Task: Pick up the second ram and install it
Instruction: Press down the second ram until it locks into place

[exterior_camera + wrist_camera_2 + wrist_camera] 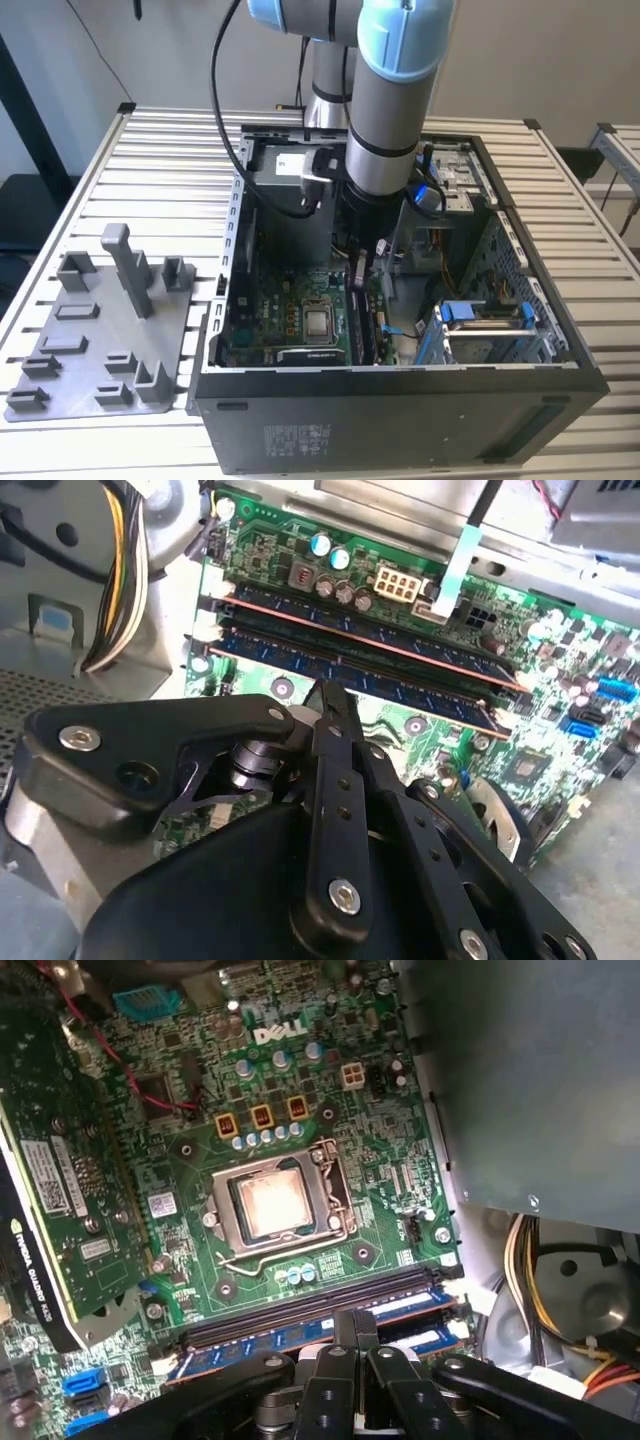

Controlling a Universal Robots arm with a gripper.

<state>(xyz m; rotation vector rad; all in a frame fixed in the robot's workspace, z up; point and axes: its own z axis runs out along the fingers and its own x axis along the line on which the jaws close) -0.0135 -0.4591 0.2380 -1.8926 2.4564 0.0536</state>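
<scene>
Gripper inside the computer case (400, 405)
The gripper (330, 695), fingers pressed together, is just above the second ram (350, 670) seated on the motherboard (380, 1160).

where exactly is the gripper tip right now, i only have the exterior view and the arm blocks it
Observer: In the second wrist view the gripper is right at the second ram, partway along the stick.
Operator: is that stick in a slot or loose
Observer: It lies along a slot, parallel to another memory stick right beside it. I cannot tell whether it is fully latched.
Operator: any slots free
Observer: In the first wrist view two black slots look empty, between the sticks and the processor socket.
</scene>
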